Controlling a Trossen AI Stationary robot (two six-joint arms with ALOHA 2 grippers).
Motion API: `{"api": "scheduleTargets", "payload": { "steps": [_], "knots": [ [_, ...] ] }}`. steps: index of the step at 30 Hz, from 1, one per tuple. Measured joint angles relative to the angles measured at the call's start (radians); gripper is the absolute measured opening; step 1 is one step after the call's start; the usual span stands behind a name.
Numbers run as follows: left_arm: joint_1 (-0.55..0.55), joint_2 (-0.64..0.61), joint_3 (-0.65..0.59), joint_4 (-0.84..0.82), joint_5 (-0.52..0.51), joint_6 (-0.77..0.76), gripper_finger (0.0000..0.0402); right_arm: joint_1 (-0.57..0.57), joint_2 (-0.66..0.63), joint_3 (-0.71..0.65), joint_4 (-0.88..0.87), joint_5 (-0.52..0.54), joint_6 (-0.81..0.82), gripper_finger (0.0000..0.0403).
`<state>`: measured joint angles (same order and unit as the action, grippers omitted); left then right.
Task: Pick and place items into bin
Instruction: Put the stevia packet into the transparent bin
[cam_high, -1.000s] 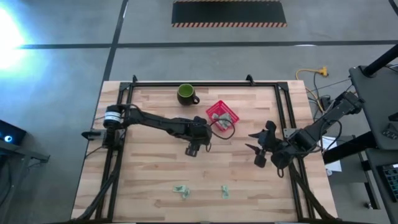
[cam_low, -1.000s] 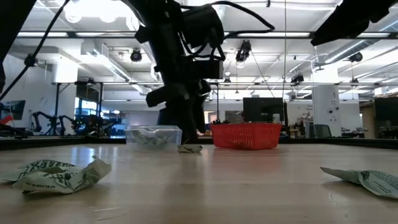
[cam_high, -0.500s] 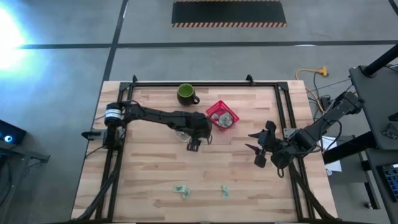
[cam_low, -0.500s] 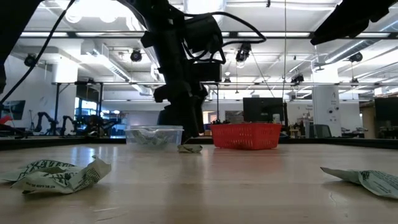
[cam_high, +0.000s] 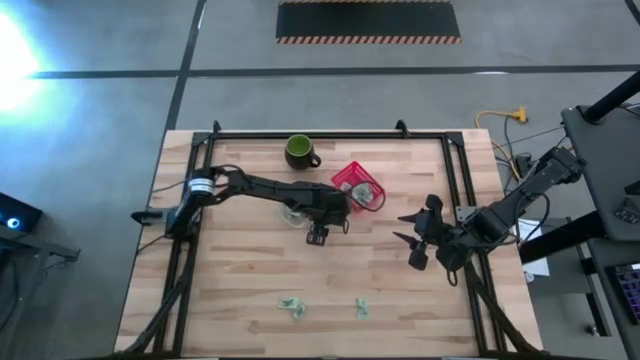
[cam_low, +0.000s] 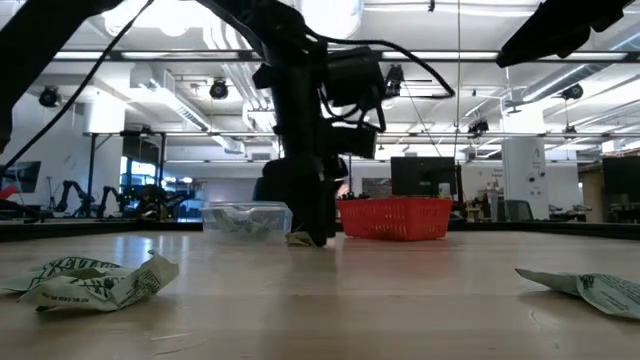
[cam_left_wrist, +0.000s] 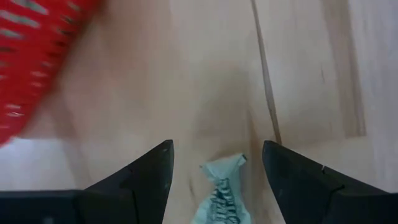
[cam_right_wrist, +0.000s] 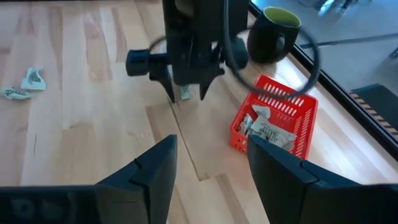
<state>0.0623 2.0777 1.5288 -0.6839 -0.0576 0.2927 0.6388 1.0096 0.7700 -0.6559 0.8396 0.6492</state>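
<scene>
I work over the bench, red bin right of centre in the high view. My left gripper hangs fingers apart around a crumpled wrapper; I should centre, lower, then close. Right gripper waits open at right. Two more wrappers lie low.

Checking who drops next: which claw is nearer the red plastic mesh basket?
Left. The left claw hovers just beside the red plastic mesh basket; the right claw waits farther off.
</scene>
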Motion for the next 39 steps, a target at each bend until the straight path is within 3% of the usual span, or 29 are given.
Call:
{"api": "scheduleTargets", "payload": {
  "steps": [4, 21, 39],
  "knots": [
    [0.000, 0.037, 0.059, -0.088, -0.003, -0.006, 0.0228, 0.000, 0.003, 0.000, 0.009, 0.000, -0.016, 0.0185],
    [0.009, 0.026, 0.066, -0.146, 0.008, -0.028, 0.0226, 0.000, 0.005, 0.000, 0.021, 0.009, -0.017, 0.0185],
    [0.012, 0.026, 0.065, -0.145, 0.028, -0.025, 0.0084, 0.000, 0.006, 0.000, 0.027, 0.022, -0.017, 0.0185]
  ]
}}
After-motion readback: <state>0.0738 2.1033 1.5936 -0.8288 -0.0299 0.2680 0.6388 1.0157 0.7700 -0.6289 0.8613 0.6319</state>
